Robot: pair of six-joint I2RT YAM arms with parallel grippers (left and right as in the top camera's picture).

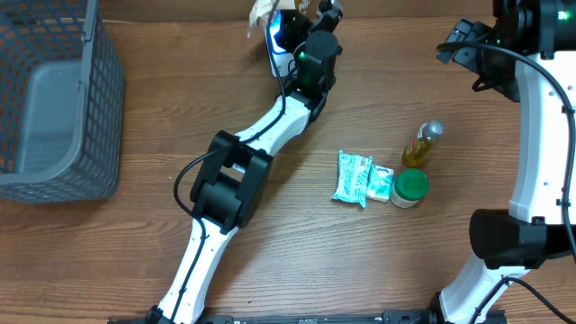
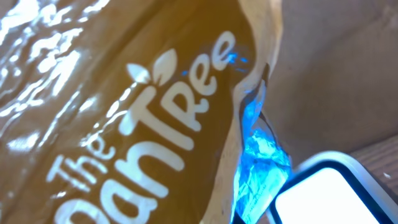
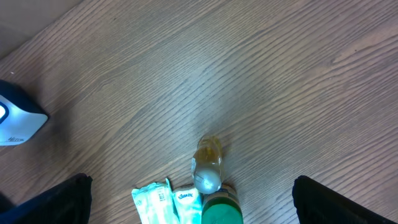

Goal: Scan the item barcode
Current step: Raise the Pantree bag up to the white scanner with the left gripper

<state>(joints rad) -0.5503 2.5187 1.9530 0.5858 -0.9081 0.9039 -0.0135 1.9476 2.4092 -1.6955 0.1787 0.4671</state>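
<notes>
Status: left gripper (image 1: 320, 13) is at the far edge of the tabletop (image 1: 162, 81), about midway along it. Jaws are pinched fully shut on the tan pouch (image 1: 262, 13), on a thin edge of it as far as I can tell. The pouch is held up right at the scanner (image 1: 281, 45), which is lit blue-white.

Right gripper (image 1: 457, 43) hangs near the far right corner with jaws spread wide and nothing in them.

Progress, my read: pick-up and carry are done and the pouch is being presented. I see no barcode in any view, so I can't tell whether the coded face is towards the scanner or whether a read has registered. What's left is getting that read, possibly with a re-angle.

View differences:
- Left wrist: only view with pouch detail. It shows white lettering and blue glow on the crinkled seam, with the lit scanner window (image 2: 336, 193) just beside it. My own fingers aren't visible there.
- Overhead: only view with the full layout. The basket (image 1: 99, 108) is at the left edge. The tissue packs (image 1: 353, 175), green-lidded jar (image 1: 410, 187) and yellow bottle (image 1: 421, 144) are clustered right of centre, well apart from the scanner.
- Right wrist: looks down on that cluster, with my right fingers (image 3: 56, 199) wide apart at the frame corners and the scanner at the left edge. No pouch is in this view.
</notes>
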